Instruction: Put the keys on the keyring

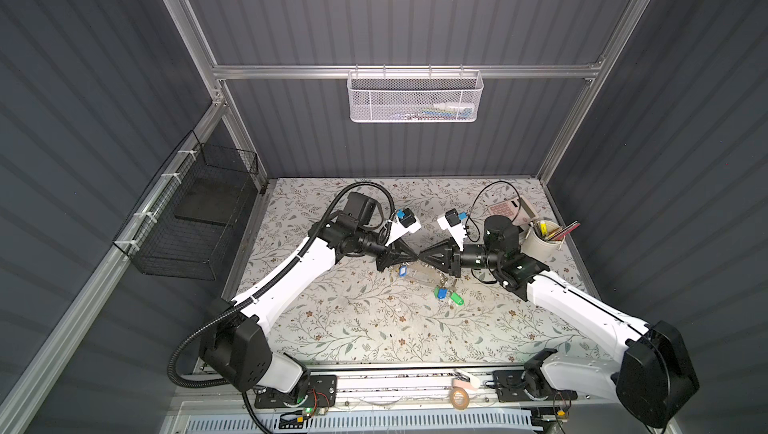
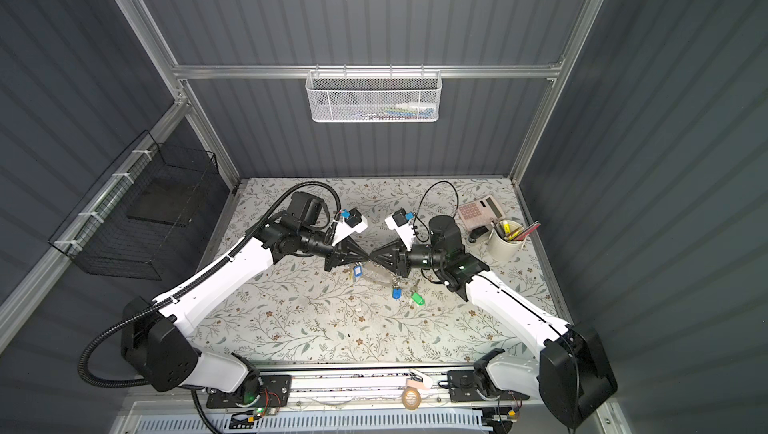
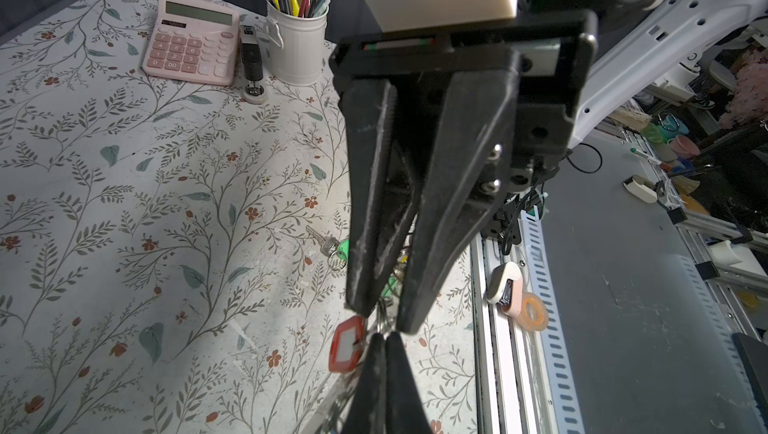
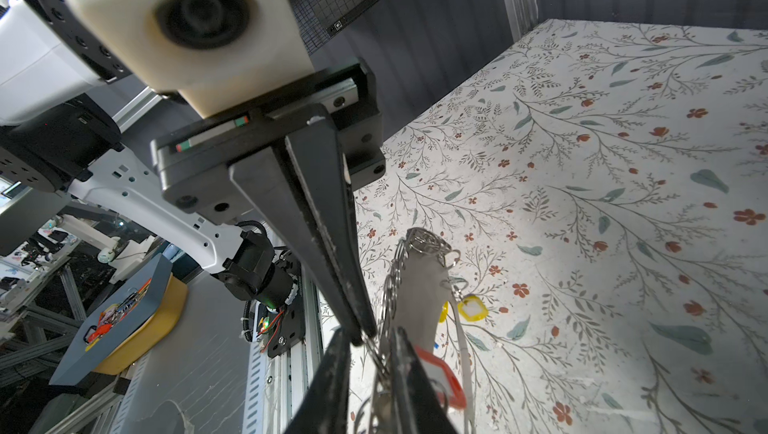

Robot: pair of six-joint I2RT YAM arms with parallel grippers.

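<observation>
Keys [image 1: 456, 298]: hanging above table [image 1: 332, 328], still on keyring [image 1: 412, 275].
Left gripper [image 3: 385, 338]: clamped on keyring, I judge.
Right gripper [image 4: 371, 334]: narrow, straddling rings [image 4: 384, 295]; I should pinch one only.

A robotics lab booth: grey walls [image 1: 415, 16] on an aluminium frame [image 1: 399, 72] box in a floral-papered table [image 1: 353, 328]. Near the right claw [image 1: 421, 259] stand a calculator [image 1: 509, 208] and pen pot [image 1: 540, 243]; beyond it hangs a mesh basket [image 1: 415, 99].
</observation>
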